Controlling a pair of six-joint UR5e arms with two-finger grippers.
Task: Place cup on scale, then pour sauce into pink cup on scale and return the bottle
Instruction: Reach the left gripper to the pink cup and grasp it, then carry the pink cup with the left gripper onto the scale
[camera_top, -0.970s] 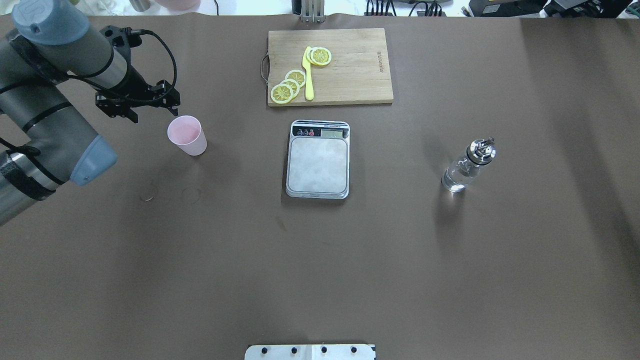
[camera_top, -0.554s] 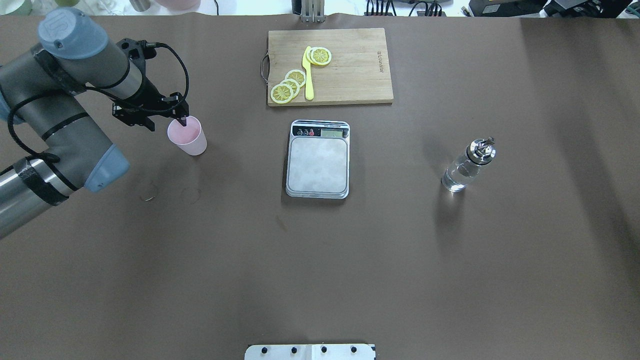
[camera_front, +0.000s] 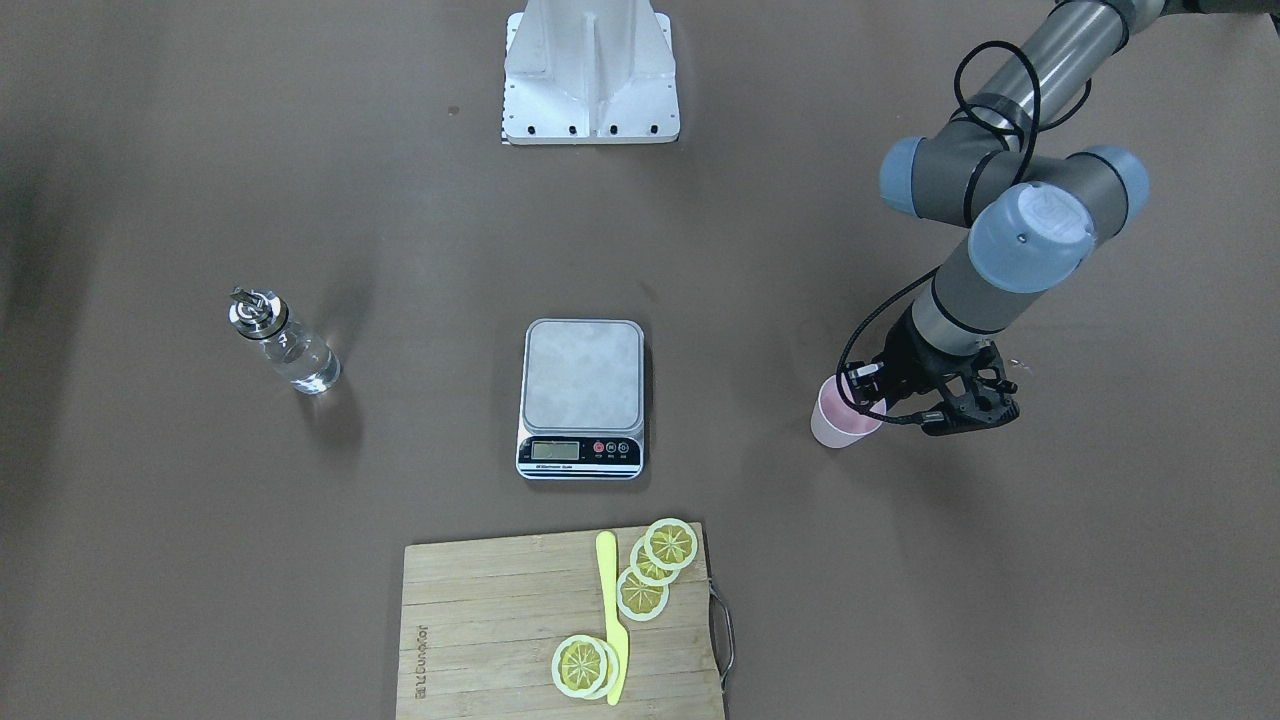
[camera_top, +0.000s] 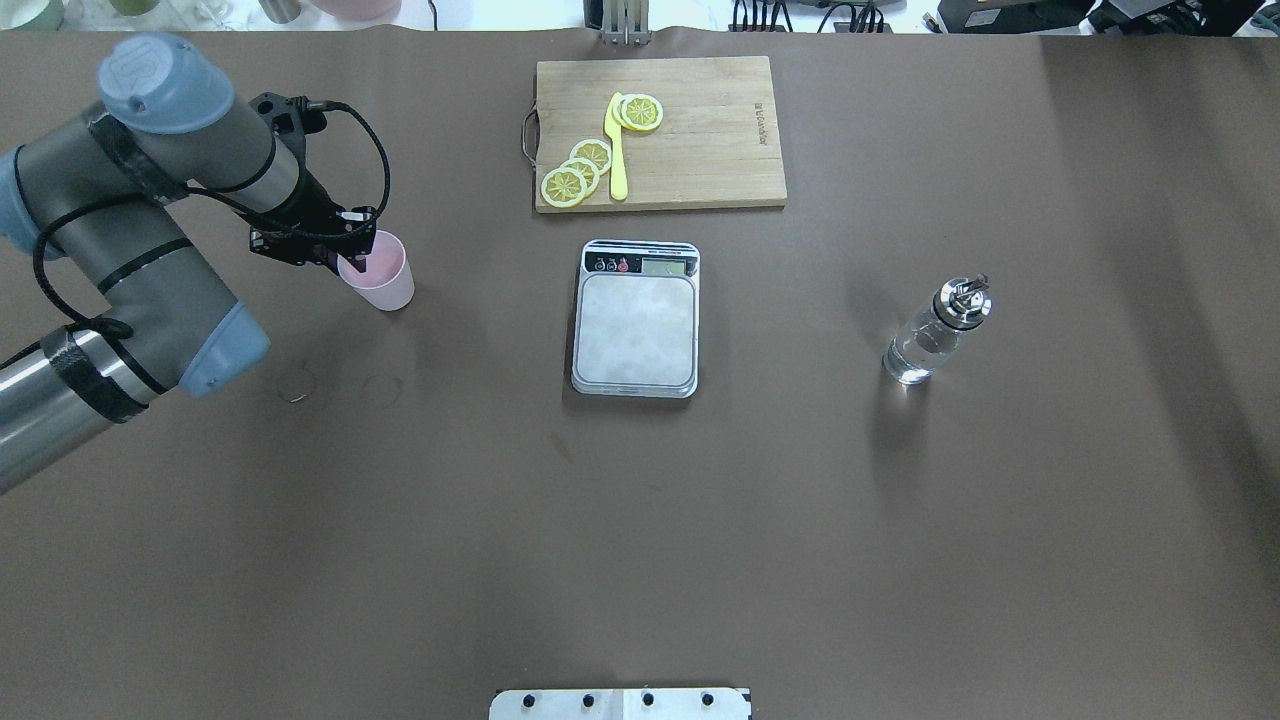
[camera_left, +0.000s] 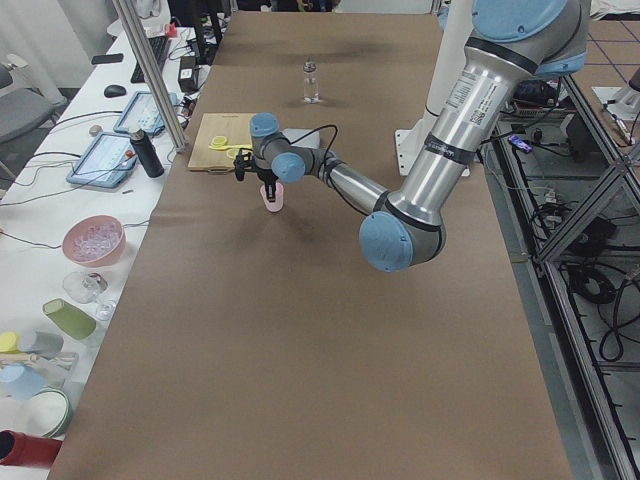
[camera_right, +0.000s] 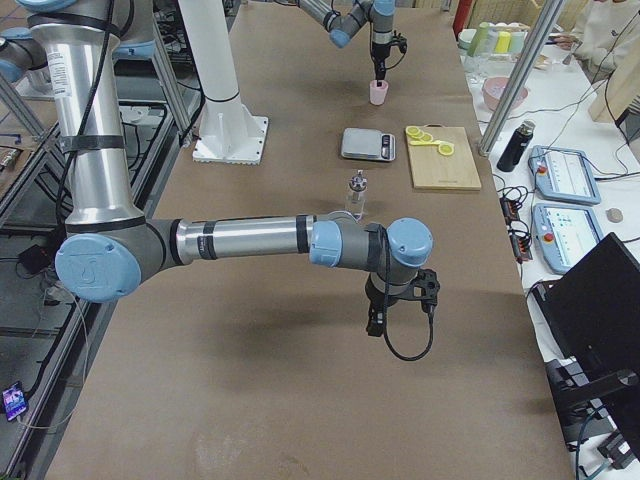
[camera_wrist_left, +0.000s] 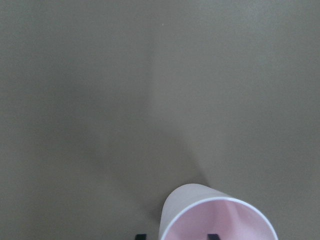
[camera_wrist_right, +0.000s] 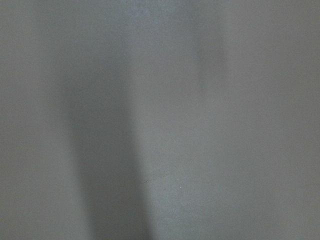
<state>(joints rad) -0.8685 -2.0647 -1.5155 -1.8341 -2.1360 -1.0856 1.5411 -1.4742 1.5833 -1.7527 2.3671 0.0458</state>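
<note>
The pale pink cup (camera_top: 385, 285) stands upright on the brown table, left of the scale (camera_top: 636, 330); it also shows in the front view (camera_front: 835, 427). My left gripper (camera_top: 348, 260) is open and straddles the cup's near rim, with one finger inside and one outside; the left wrist view shows the cup (camera_wrist_left: 220, 217) between the two fingertips. The scale's platform is bare. The glass bottle (camera_top: 925, 340) with clear sauce and a silver spout stands upright to the right of the scale. My right gripper (camera_right: 375, 325) shows only in the exterior right view, low over bare table; I cannot tell whether it is open.
A wooden cutting board (camera_top: 700, 130) with lemon slices (camera_top: 575, 172) and a yellow knife (camera_top: 617, 150) lies behind the scale. The robot's base plate (camera_top: 620, 704) is at the near table edge.
My left gripper has moved right and down onto the cup; one finger now sits inside its rim. The cup, the scale and the bottle have not moved.
</note>
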